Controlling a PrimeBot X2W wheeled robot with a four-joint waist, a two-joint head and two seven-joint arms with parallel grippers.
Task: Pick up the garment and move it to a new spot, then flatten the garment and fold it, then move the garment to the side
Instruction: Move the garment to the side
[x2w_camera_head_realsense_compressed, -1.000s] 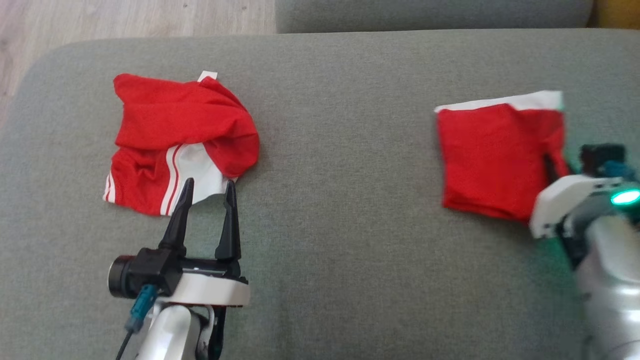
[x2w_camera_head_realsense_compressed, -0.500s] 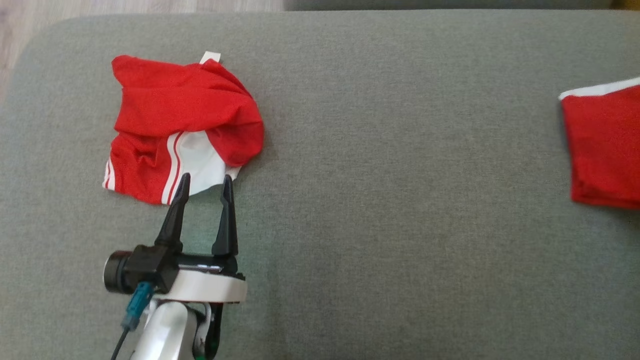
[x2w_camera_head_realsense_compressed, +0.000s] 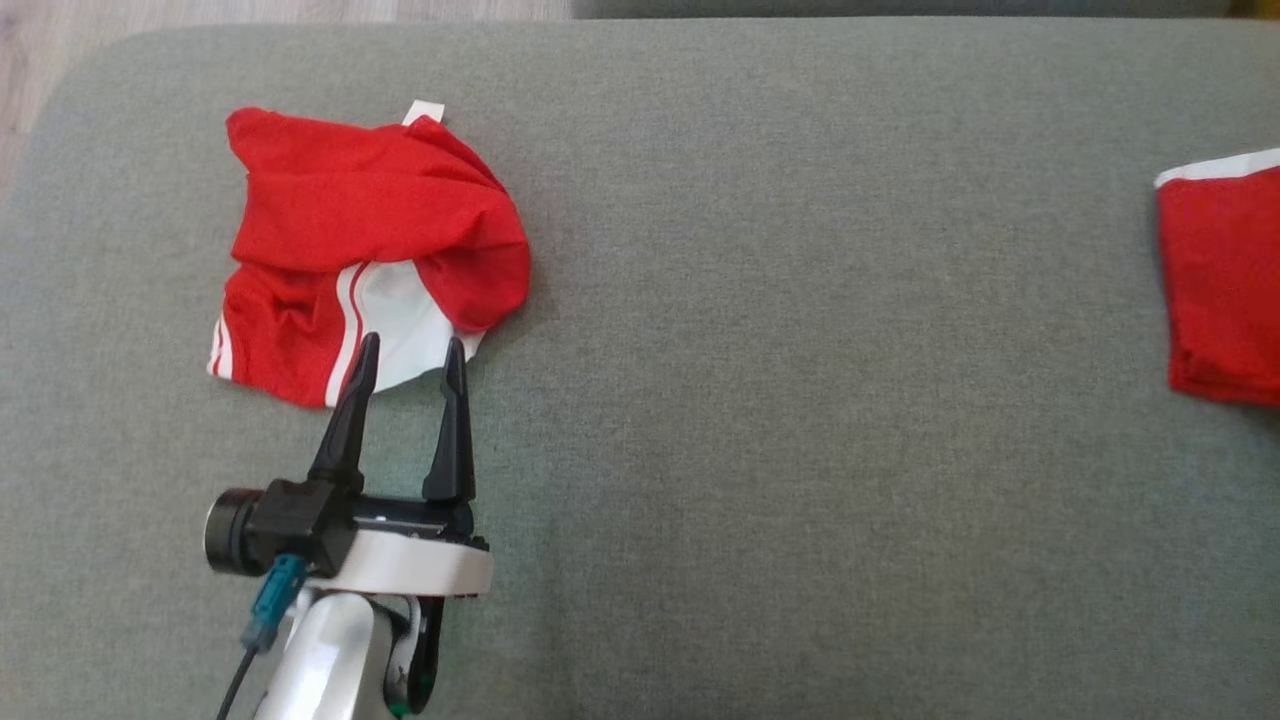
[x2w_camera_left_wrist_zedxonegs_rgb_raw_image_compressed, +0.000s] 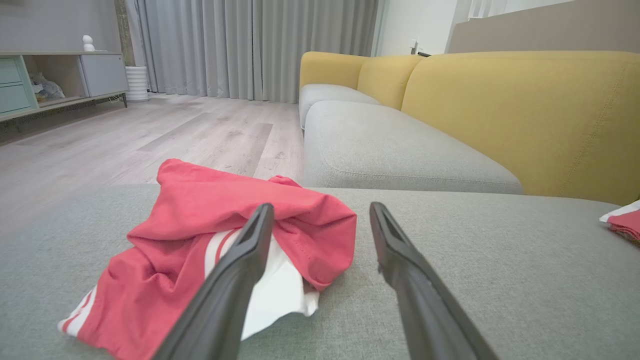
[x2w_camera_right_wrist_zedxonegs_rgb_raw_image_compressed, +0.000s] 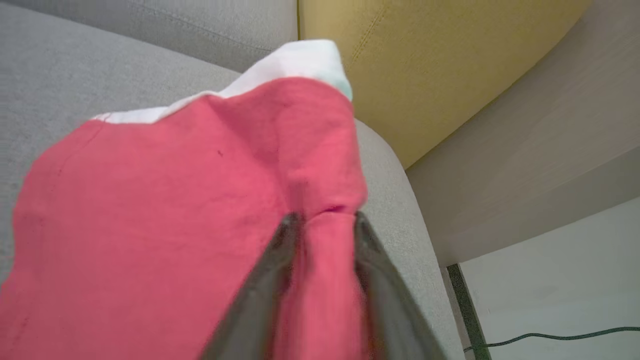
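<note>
- At the far right of the grey cushion (x2w_camera_head_realsense_compressed: 800, 400) lies the folded garment (x2w_camera_head_realsense_compressed: 1220, 280), a red square with a white band along its far edge, close to the cushion's right end.
- Its right side is being let go by the right tool (x2w_camera_right_wrist_zedxonegs_rgb_raw_image_compressed: 325, 217), whose two dark fingers are opening around a raised ridge of red cloth.
- From where I stand the cloth looks thin, light and limp. Held by a single pinch, the layers could sag and the fold slip open. A hold through all the layers, kept low over the cushion, seems the safer way to shift it aside.
- Over on the left sits a crumpled garment (x2w_camera_head_realsense_compressed: 370, 240), red with white stripes and a white panel (x2w_camera_head_realsense_compressed: 395, 330). It is heaped, not flattened, and well apart from the folded one.
- Just at its near edge is the left tool (x2w_camera_head_realsense_compressed: 411, 343), fingers apart and holding nothing. The tips lie over the near hem of the white panel, though I cannot tell whether they touch it.
- That piece should be just as soft and light, a knit that grips rather than slides. A hem or corner would lift more cleanly than the bunched middle.
- Beyond the right end rises a yellow backrest (x2w_camera_right_wrist_zedxonegs_rgb_raw_image_compressed: 440, 60).
</note>
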